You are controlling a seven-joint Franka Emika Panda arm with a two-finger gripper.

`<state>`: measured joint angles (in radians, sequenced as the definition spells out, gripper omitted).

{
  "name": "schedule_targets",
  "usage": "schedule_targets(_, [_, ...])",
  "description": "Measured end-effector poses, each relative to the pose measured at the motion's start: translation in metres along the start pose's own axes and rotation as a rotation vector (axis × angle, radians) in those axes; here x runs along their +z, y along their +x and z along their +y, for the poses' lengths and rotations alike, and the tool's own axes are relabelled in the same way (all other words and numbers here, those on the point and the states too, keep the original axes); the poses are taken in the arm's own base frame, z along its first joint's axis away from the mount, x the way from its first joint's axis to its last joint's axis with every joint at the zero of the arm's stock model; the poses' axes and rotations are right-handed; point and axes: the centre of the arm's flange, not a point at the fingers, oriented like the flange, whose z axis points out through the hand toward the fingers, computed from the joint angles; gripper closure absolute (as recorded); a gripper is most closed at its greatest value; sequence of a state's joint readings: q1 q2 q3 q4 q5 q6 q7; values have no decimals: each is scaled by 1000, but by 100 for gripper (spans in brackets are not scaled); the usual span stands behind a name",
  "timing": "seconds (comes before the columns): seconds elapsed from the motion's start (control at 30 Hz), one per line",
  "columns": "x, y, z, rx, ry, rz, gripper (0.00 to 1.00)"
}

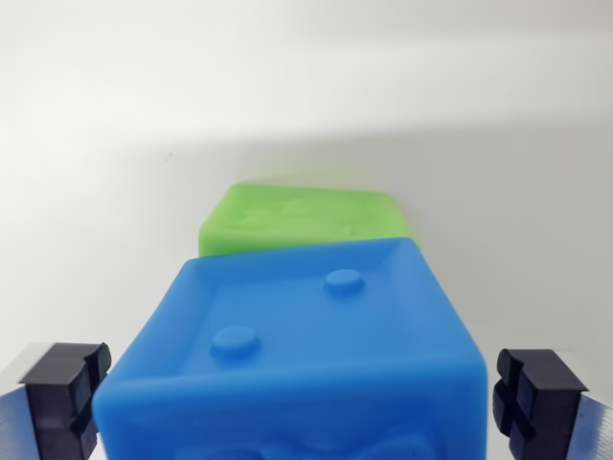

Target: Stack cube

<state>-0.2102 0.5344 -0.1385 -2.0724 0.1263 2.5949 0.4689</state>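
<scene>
A blue cube (306,355) with two round studs on its top face fills the lower middle of the wrist view. Behind it, partly hidden, lies a green cube (297,218); only its top face and a strip of its front side show. The blue cube overlaps the green one's near part, and I cannot tell whether it rests on it or stands in front of it. My gripper (302,398) is open, straddling the blue cube. The black fingertips (65,395) stand at either side, very near the cube's walls, and I cannot make out contact.
The cubes lie on a plain white surface (115,144). A soft shadow falls across it behind the green cube.
</scene>
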Motion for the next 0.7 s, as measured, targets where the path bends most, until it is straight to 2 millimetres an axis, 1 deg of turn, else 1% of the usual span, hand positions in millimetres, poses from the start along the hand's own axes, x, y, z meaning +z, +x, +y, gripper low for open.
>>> schedule_targets(0.37, [-4, 0, 0, 0, 2, 1, 0])
schedule_targets(0.53, [-13, 1, -1, 1, 4, 1, 0])
schedule_targets(0.7, [-25, 1, 0, 1, 5, 1, 0])
